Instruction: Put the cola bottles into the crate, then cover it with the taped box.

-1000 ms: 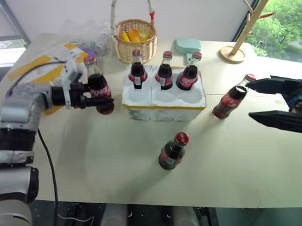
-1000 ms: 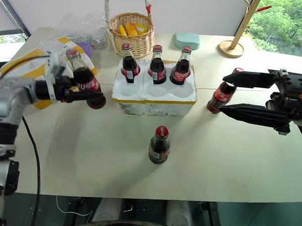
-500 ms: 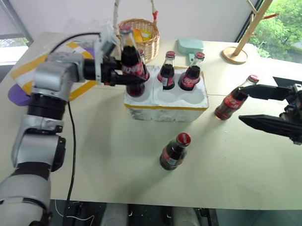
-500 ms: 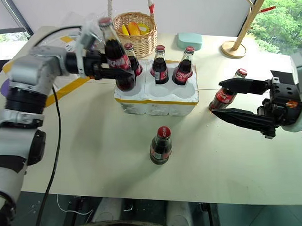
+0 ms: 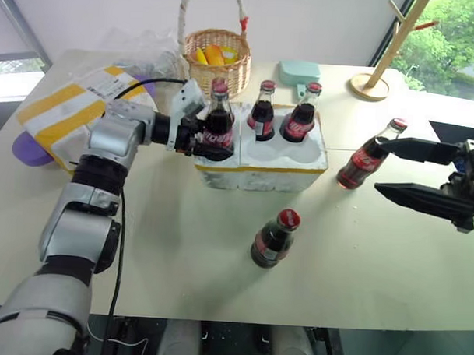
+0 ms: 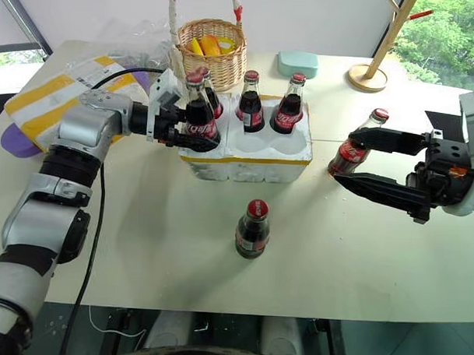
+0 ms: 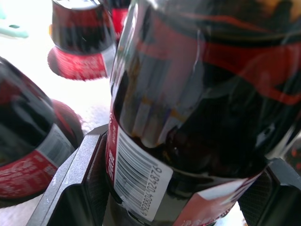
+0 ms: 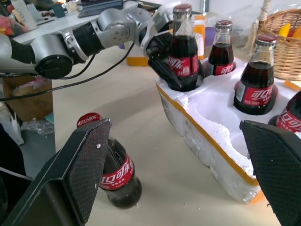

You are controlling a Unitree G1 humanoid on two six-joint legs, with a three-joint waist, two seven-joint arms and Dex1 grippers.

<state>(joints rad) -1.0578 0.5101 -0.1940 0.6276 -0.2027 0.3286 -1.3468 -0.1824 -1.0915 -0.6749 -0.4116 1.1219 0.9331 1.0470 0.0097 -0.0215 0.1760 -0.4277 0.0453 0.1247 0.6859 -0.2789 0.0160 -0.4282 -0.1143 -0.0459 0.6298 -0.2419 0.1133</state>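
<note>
Cola bottle (image 6: 199,114) clamped in left tool (image 6: 184,127) over crate (image 6: 245,154) corner well; right tool (image 6: 354,158) gapes apart.

The small cola bottles (image 6: 252,229) are glossy dark glass with shiny red caps and smooth red paper-like labels. The white six-welled crate (image 6: 253,158) is matt, grainy styrofoam with crumbly-looking edges and a smooth yellow tape band just below its top rim. The white foam box (image 5: 72,109) wears wide, slightly shiny yellow tape stripes and a flat paper label. The round basket (image 5: 217,64) is rough woven wicker. The beige tabletop (image 6: 172,245) looks smooth and matt. The left hand (image 8: 162,66) has matt black plastic fingers below a satin grey metal-look arm; the right hand (image 6: 350,158) shows finely textured black finger pads (image 8: 91,165).
</note>
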